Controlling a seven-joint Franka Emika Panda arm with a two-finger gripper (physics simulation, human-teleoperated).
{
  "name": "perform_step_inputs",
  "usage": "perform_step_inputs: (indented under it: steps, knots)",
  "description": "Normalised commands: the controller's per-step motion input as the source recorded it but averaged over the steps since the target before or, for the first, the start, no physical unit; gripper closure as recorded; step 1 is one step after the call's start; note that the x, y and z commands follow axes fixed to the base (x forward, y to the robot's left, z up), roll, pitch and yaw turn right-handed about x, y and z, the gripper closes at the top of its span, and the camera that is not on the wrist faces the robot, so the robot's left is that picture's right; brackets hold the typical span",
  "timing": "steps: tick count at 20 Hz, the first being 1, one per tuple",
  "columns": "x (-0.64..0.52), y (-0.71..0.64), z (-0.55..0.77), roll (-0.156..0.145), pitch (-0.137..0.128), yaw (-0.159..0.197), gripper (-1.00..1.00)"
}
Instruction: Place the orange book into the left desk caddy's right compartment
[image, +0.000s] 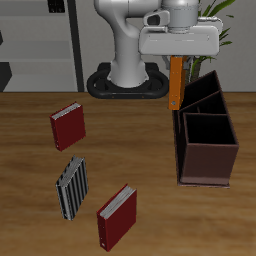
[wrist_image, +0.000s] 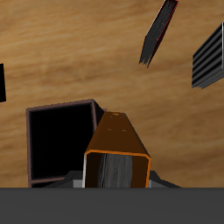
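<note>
My gripper (image: 177, 60) is shut on the top end of the orange book (image: 176, 88), which hangs upright in the air just beside the back section of the left desk caddy (image: 208, 165). The caddy is a long dark maroon box with several open sections, running from the back toward the table's front edge. In the wrist view the orange book (wrist_image: 118, 144) fills the foreground, end-on, and one open dark compartment of the caddy (wrist_image: 35, 114) lies right beside it. The book is above the table, outside the caddy.
A dark red book (image: 68, 125) lies mid-table. A black-and-white striped book (image: 72, 187) and a second dark red book (image: 117, 216) lie nearer the front edge. The robot's base (image: 125, 80) stands at the back. The wrist view shows a red book (wrist_image: 157, 31) and the striped book (wrist_image: 208, 57).
</note>
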Motion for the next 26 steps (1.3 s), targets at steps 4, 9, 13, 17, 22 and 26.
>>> perform_step_inputs:
  steps: [4, 9, 13, 17, 22, 26]
  knots:
    - [0.01, 0.39, 0.05, 0.036, 0.008, 0.017, 1.00]
    - [0.06, 0.37, 0.12, 0.021, -0.010, 0.009, 1.00]
    - [0.15, 0.27, 0.07, -0.016, 0.020, -0.033, 1.00]
    - [0.15, 0.34, -0.05, -0.011, 0.038, -0.012, 1.00]
    - [0.11, 0.33, -0.12, 0.018, 0.029, 0.030, 1.00]
    - [0.00, 0.02, -0.08, 0.002, 0.018, 0.009, 1.00]
